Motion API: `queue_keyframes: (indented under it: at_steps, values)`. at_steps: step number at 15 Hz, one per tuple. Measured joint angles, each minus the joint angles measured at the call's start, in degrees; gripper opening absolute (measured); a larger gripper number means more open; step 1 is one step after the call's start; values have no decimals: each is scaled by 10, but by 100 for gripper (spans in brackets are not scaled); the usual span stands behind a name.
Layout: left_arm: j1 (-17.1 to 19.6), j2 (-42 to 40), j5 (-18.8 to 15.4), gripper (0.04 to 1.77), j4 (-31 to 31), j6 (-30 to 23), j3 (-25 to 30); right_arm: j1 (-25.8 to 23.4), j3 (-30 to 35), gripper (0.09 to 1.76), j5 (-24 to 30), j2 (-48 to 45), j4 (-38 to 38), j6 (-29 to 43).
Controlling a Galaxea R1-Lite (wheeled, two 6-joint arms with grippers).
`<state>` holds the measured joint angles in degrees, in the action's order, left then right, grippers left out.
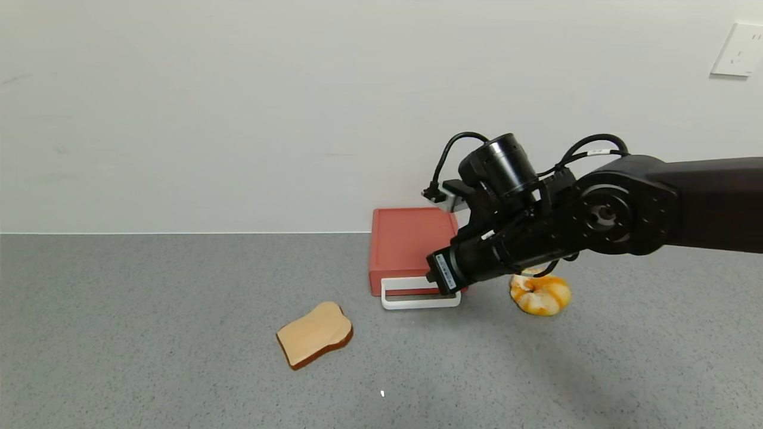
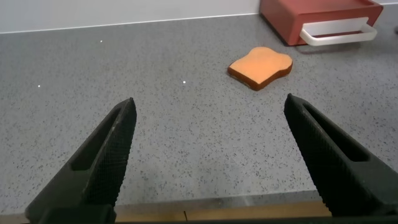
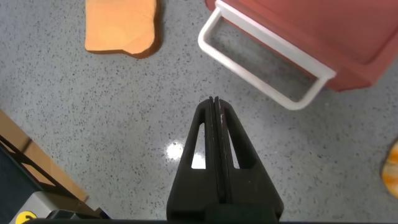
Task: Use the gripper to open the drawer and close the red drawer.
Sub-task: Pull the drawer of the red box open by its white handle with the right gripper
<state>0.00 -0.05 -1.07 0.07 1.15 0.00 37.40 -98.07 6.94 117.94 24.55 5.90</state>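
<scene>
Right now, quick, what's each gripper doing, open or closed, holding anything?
Left gripper: open, holding nothing, above bare counter.
Right gripper: closed, holding nothing, fingertips just short of the red drawer's white handle.

A bread slice lies flat on the grey speckled bench, crust edge brown. Well apart from it sits a glazed orange-and-white pastry. A white wall socket is mounted high on the wall.

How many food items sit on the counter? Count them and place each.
2. The bread slice lies in front of the red drawer, toward the robot's left. The croissant sits beside the drawer on the right, partly hidden by the right gripper.
</scene>
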Motion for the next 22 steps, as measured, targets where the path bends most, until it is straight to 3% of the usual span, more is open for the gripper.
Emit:
queue_keyframes:
  at_steps: [5, 8, 15, 22]
  values:
    - [0, 0, 0, 172, 0, 0, 0, 10, -89, 11, -2, 87, 24, 0]
    - [0, 0, 0, 172, 0, 0, 0, 12, -117, 11, -31, 124, 27, 0]
    - [0, 0, 0, 172, 0, -1, 0, 4, -123, 11, -89, 148, 57, 24]
    - [0, 0, 0, 172, 0, -1, -1, -29, -110, 11, -91, 149, 69, 21]
